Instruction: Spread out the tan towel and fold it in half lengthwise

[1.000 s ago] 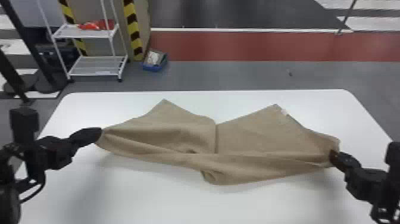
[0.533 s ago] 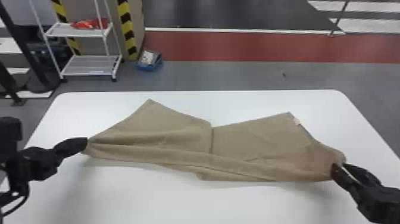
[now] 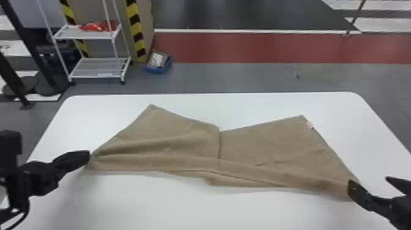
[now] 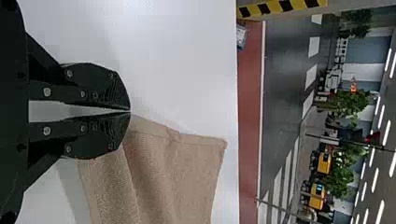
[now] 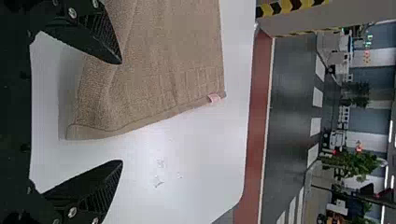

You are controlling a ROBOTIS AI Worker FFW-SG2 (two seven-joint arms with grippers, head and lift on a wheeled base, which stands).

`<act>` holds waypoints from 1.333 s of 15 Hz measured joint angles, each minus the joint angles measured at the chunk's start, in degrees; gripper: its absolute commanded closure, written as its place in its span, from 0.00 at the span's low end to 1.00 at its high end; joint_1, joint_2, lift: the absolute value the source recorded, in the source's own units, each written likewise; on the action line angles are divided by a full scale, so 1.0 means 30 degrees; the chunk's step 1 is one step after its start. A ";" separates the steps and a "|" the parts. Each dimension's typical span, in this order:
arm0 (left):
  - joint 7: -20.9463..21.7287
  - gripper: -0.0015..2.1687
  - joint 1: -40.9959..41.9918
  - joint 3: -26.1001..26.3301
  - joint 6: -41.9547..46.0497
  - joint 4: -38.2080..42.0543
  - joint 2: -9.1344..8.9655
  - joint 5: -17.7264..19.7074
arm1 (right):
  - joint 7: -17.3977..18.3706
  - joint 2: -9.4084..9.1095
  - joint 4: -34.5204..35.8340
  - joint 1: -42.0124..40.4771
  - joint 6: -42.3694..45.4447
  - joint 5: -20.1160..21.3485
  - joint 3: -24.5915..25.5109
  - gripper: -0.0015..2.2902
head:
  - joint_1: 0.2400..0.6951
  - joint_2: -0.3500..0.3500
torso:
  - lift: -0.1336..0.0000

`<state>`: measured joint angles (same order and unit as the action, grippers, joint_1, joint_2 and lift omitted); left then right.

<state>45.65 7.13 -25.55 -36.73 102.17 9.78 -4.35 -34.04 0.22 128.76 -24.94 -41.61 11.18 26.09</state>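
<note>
White table (image 3: 195,211) in front. Right gripper (image 3: 369,181) open at the towel's near right corner. Left gripper (image 3: 89,156) closed on the near left end. Tan towel (image 3: 257,146) spans the table, wrinkled along its near side. Behind: white rack (image 3: 82,34), blue bin (image 3: 159,69) on floor.

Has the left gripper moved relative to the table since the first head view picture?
Yes. In the head view, the left gripper is now closer to the left edge of the table and farther from its far edge.
</note>
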 measured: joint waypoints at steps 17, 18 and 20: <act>-0.1983 0.04 0.1838 -0.0980 0.1570 0.0977 -0.0023 0.1656 | -1.0418 0.4626 -0.0968 0.0335 0.4726 1.6490 -0.2444 0.18 | 1.00 0.47 | 0.06; -0.1975 0.04 0.1891 -0.0993 0.1663 0.0980 -0.0016 0.1731 | -1.0805 0.4715 -0.1460 0.0707 0.4734 1.6759 -0.2963 0.21 | 1.00 0.49 | 0.06; -0.1936 0.04 0.2083 -0.1182 0.1867 0.1103 -0.0041 0.1901 | -1.1538 0.4890 -0.2292 0.1425 0.4702 1.7228 -0.3940 0.21 | 1.00 0.52 | 0.06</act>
<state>39.84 13.38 -29.09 -31.13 105.48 9.65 1.35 -68.66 14.89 121.89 -20.66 -27.50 62.87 14.27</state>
